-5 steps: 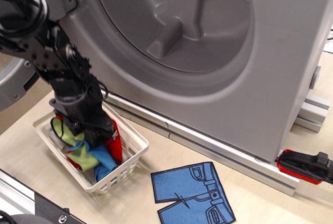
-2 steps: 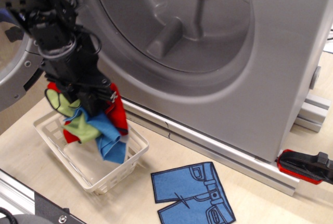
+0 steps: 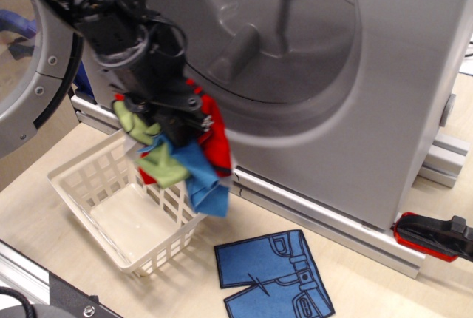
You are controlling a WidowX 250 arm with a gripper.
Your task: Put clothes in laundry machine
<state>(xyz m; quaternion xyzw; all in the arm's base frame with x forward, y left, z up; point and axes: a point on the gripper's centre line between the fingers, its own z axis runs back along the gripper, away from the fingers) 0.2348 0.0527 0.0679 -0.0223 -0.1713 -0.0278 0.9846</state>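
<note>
My black gripper (image 3: 168,118) is shut on the clothes (image 3: 185,159), a hanging bundle of lime green, blue and red felt garments. The bundle hangs in the air above the right edge of the white lattice basket (image 3: 126,214). It is in front of the lower left rim of the laundry machine (image 3: 332,74), the large grey washer with its round ribbed drum open. The bundle is outside the drum, below its opening. My fingertips are hidden by the cloth.
The white basket stands empty on the wooden table. A flat blue shorts cut-out (image 3: 273,273) lies on the table to its right. The washer door (image 3: 37,89) stands open at the left. A red and black clamp (image 3: 436,235) sits at the right by the aluminium rail.
My gripper has lifted the bundle out of the basket and carried it up and to the right, toward the drum. The basket now shows empty.
</note>
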